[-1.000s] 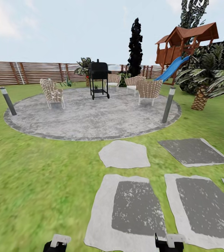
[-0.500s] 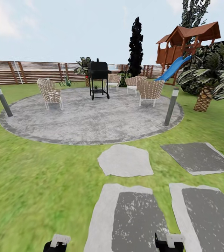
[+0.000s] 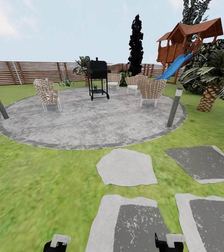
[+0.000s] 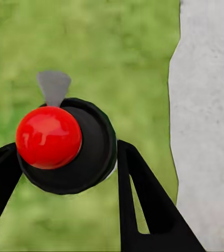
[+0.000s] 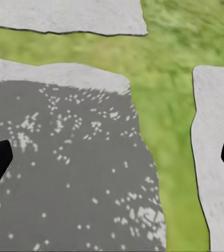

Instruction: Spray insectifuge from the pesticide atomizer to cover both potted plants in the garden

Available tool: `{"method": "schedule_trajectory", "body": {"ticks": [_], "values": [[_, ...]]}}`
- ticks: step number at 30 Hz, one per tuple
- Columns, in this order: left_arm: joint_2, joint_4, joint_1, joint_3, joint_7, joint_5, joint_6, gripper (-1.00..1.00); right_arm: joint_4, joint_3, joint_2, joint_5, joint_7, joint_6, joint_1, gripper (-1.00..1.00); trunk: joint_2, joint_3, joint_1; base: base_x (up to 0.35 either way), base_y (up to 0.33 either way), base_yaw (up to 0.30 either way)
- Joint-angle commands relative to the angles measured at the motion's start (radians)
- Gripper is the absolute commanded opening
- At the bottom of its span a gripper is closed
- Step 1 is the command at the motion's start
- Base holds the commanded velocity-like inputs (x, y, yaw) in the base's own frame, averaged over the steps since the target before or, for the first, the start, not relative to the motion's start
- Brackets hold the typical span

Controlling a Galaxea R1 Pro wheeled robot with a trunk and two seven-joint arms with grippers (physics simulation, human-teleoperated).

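The pesticide atomizer [image 4: 91,157] sits between the black fingers of my left gripper [image 4: 67,152], which is shut on it; I see its round dark body, a red knob and a grey nozzle tip from above, over the lawn. My left gripper [image 3: 57,243] and right gripper [image 3: 169,242] peek in at the head view's lower edge. In the wrist view my right gripper [image 5: 114,157] is open and holds nothing, above a grey stepping stone [image 5: 64,168]. A small green rosette plant [image 3: 67,83] stands far off by the fence; another small green plant [image 3: 96,86] shows under the grill.
The round paved patio [image 3: 87,122] lies ahead with a black grill [image 3: 98,78], several wicker chairs [image 3: 47,94] and two bollard lights [image 3: 174,106]. Stepping stones [image 3: 126,167] cross the lawn. A palm [image 3: 213,84] and a playhouse with a slide [image 3: 185,45] stand at the right.
The whole head view has shifted: the camera has moved forward, so the patio and stepping stones look closer and lower. Both grippers keep their places in the picture.
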Motion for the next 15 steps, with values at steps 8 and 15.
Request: {"method": "schedule_trajectory", "body": {"ticks": [8,15], "values": [[0.0,0.001,-0.001,-0.006,-0.003,0.008,-0.003,-1.0,0.001,0.009,0.0,0.001,-0.008,0.001,-0.001,1.0,0.0,-0.001,0.0,0.34,0.0,0.0],[0.0,0.001,-0.001,-0.006,-0.003,0.008,-0.003,-1.0,0.001,0.008,0.0,0.001,-0.008,0.001,-0.001,1.0,0.0,-0.001,0.0,0.34,0.0,0.0]]}}
